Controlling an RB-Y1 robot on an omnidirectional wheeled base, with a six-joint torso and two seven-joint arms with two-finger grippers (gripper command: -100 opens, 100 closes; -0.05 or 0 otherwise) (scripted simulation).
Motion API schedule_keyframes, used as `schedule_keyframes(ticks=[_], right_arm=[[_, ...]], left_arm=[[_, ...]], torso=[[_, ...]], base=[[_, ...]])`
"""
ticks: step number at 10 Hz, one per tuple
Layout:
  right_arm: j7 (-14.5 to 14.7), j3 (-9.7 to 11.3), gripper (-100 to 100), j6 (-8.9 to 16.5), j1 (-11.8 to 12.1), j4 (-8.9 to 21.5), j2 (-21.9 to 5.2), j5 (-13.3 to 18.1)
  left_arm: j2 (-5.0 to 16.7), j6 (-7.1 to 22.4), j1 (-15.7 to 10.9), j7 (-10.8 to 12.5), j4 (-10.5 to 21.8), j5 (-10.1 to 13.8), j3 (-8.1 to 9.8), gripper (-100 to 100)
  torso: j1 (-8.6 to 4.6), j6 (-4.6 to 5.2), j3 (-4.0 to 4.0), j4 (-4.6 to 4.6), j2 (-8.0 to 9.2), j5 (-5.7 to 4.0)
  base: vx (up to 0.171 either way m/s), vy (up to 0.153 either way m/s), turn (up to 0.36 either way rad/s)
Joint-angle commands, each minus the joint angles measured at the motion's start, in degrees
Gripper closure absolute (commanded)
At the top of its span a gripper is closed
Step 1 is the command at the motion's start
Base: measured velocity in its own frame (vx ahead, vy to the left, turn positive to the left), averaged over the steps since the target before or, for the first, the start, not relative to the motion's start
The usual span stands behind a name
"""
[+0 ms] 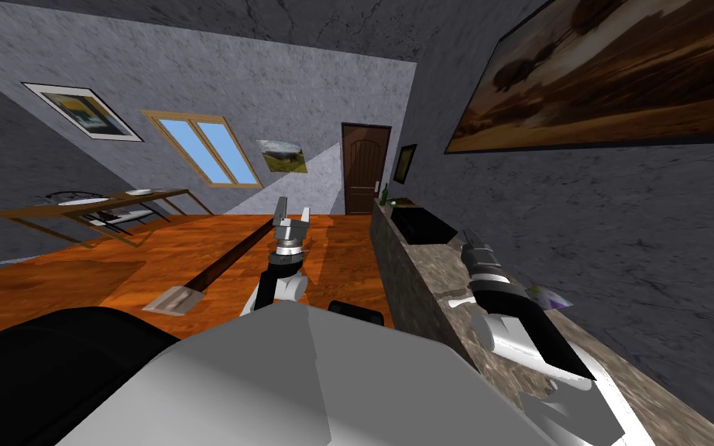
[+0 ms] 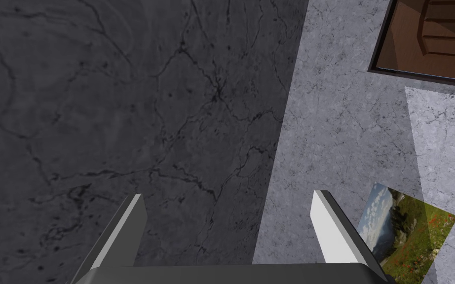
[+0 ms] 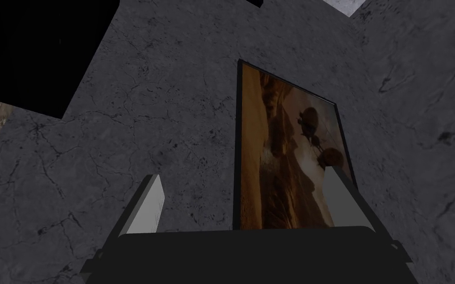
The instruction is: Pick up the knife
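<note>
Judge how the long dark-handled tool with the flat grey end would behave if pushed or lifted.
The long-handled tool looks straight and rigid, so it is probably stiff. Its flat grey end should stop it rolling; a push would likely slide it across the glossy wood floor. The thin handle lies low, so it is likely awkward to pinch.

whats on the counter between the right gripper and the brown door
Head view: a black box-like object on the counter, then a green bottle nearer the door.

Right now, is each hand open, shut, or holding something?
Left hand: open, holding nothing.
Right hand: open, holding nothing.
</note>
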Motion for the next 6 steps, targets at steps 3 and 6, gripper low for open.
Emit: schedule_keyframes(ticks=[3,6], right_arm=[[1.22,-2.78,-100,6.36,-1.09,0.15,-1.83,-3.29],[1.81,-4.12,-100,10.76,-1.57,0.34,-2.78,-4.97]], left_arm=[[0.0,0.0,0.0,0.0,0.0,0.0,0.0,0],[0.0,0.0,0.0,0.0,0.0,0.0,0.0,0]], torso=[[0.01,-0.01,-0.01,0.0,-0.03,0.0],[0.0,0.0,0.0,0.0,0.0,0.0]], base=[[0.022,0.014,0.08],[0.015,0.01,0.046]])
